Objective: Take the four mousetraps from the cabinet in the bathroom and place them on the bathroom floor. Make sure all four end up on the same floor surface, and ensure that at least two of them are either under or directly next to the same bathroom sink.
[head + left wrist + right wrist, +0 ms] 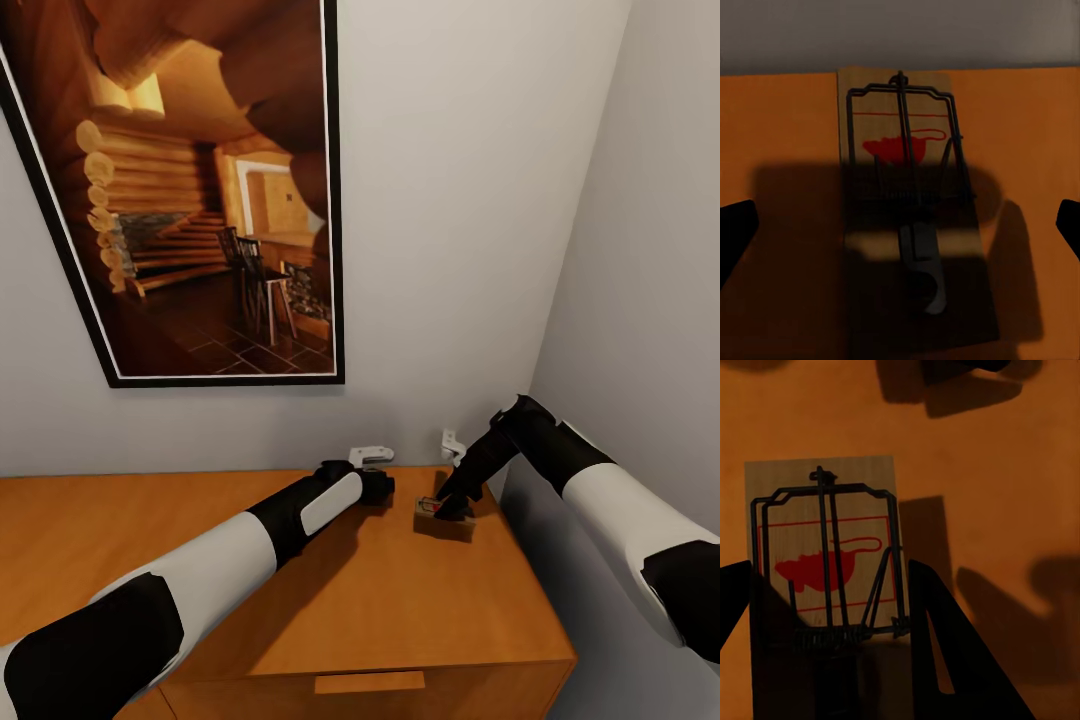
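The right end effector (452,506), lower right of centre in the head view, has its fingers closed on a mousetrap (825,585) held just above the cabinet (300,590) surface. The left end effector (380,487) hovers spread beside it. Best to stay closed squarely on the board's long edges, clear of the wire.

Soft, even light is filling the head view, with mild blur throughout. Both arms are casting dark shadows across the smooth orange-brown wooden cabinet top (420,600). Wrist views are looking dim; shadow is covering half of each flat tan wooden mousetrap (907,135) (825,532).
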{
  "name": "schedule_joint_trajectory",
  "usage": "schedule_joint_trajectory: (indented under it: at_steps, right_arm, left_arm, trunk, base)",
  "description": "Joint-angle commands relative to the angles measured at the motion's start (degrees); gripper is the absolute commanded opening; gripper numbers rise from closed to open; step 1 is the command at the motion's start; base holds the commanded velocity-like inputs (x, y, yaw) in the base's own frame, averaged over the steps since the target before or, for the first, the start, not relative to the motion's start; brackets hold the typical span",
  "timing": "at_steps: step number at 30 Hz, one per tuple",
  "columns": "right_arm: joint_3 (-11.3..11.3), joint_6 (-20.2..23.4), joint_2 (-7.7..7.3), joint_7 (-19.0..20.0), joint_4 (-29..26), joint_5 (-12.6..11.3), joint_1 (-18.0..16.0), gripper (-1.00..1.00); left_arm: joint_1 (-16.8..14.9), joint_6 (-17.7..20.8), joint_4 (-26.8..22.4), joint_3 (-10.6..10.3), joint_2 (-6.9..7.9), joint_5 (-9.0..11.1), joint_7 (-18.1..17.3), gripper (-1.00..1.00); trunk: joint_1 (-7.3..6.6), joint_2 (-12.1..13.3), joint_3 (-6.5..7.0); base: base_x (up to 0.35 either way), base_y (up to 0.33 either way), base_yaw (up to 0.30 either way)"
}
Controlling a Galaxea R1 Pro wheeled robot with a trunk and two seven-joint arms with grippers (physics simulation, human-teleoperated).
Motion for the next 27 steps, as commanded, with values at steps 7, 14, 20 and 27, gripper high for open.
schedule_joint_trajectory:
  at_steps: [7, 14, 20, 27]
  right_arm:
    - [0.2, 0.9, -0.04, 0.2, -0.1, 0.1, 0.0, -1.0]
    - [0.2, 0.9, -0.06, 0.2, -0.1, 0.1, 0.0, -1.0]
    - [0.2, 0.9, -0.06, 0.2, 0.0, 0.1, 0.0, -1.0]
    - [0.2, 0.9, -0.06, 0.3, 0.0, 0.1, 0.0, -1.0]
  left_arm:
    - [-0.1, 0.1, 2.7, -0.3, 0.0, 0.3, 0.9, 1.0]
    - [-0.1, 0.1, 2.8, -0.2, 0.0, 0.3, 0.8, -1.0]
    - [-0.1, 0.1, 2.8, -0.3, 0.0, 0.3, 0.6, -1.0]
    - [-0.1, 0.2, 2.8, -0.3, 0.0, 0.4, 0.5, -1.0]
  trunk:
    - [0.01, 0.0, -0.08]
    - [0.01, 0.0, -0.08]
    - [0.01, 0.0, -0.08]
    - [0.01, 0.0, -0.08]
  base:
    - [0.0, 0.0, 0.0]
    - [0.0, 0.0, 0.0]
    - [0.0, 0.0, 0.0]
    - [0.0, 0.0, 0.0]
